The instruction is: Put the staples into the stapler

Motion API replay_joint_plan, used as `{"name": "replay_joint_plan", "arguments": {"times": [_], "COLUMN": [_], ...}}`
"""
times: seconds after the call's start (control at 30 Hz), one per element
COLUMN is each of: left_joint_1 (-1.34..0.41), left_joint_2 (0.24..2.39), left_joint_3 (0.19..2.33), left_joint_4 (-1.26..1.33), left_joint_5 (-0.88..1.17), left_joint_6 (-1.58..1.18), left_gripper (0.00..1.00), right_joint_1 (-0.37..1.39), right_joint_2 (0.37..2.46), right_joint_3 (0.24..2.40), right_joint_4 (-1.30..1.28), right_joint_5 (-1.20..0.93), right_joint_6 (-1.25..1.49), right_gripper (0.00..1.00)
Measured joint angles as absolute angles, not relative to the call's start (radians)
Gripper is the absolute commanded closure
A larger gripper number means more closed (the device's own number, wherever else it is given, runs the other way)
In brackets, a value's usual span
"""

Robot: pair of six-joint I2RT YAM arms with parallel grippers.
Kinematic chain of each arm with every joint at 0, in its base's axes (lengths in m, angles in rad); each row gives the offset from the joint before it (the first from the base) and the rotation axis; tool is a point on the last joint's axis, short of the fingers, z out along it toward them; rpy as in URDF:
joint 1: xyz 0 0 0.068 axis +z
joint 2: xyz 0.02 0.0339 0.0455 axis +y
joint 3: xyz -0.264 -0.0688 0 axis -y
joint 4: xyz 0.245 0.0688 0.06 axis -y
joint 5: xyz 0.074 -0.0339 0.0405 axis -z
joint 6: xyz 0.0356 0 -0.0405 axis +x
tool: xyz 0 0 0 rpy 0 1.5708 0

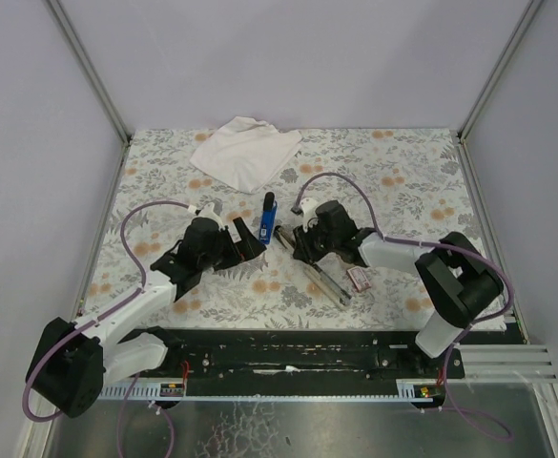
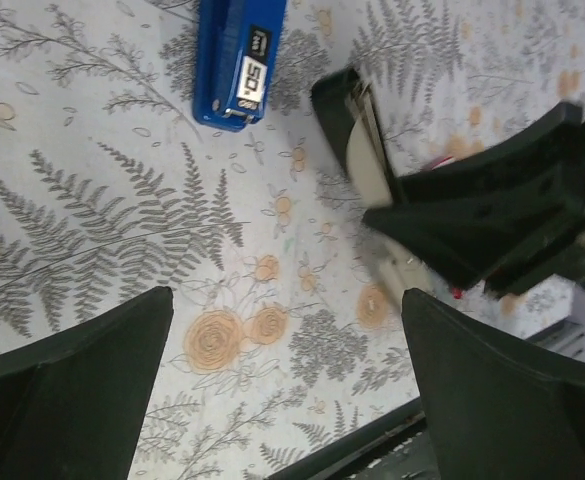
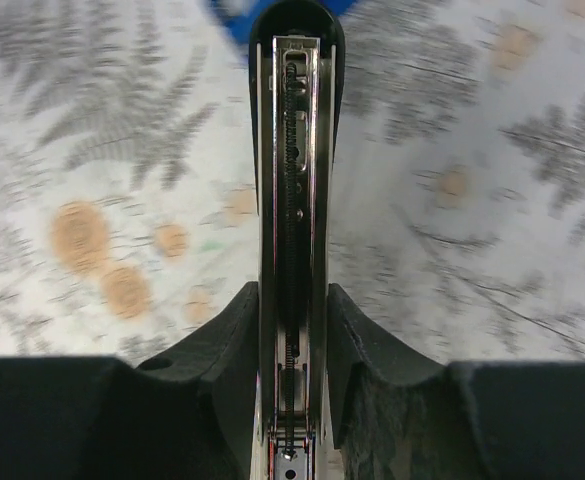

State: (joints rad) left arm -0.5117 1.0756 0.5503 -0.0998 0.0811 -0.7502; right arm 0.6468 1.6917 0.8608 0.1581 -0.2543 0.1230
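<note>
A black stapler [image 1: 328, 277] lies open in the middle of the table, its metal magazine stretched out toward the near edge. My right gripper [image 1: 296, 240] is shut on its raised top arm [image 3: 294, 180], whose spring channel faces the wrist camera, one finger [image 3: 230, 350] on each side. The staples, in a small box with a pink-red label [image 1: 360, 278], lie just right of the magazine. My left gripper [image 2: 287, 390] hovers open over bare tablecloth to the left of the stapler [image 2: 357, 140], holding nothing.
A blue stapler [image 1: 268, 218] lies between the two grippers, slightly farther back, and is also seen in the left wrist view [image 2: 237, 65]. A crumpled white cloth [image 1: 245, 153] sits at the back. The black rail [image 1: 288, 348] runs along the near edge.
</note>
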Motion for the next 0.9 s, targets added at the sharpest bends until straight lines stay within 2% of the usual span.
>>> {"name": "replay_joint_plan", "arguments": {"times": [0.4,0.9], "left_joint_1": [-0.439,-0.401], "left_joint_2": [1.072,1.109], "left_joint_3": [0.521,0.469], "left_joint_4": [0.026,0.126], "left_joint_5": [0.205,0.301], "left_joint_6": [-0.821,-0.887], "left_gripper": [0.03,0.49], "right_joint_1": [0.822,0.845], "right_joint_2": [1.599,1.569], "right_joint_3": [0.798,0.773], "right_joint_4": [0.316,0.340], "right_joint_5": [-0.358,-0.369], "right_joint_6": [0.101,0.084], "right_gripper": [0.99,0.99]}}
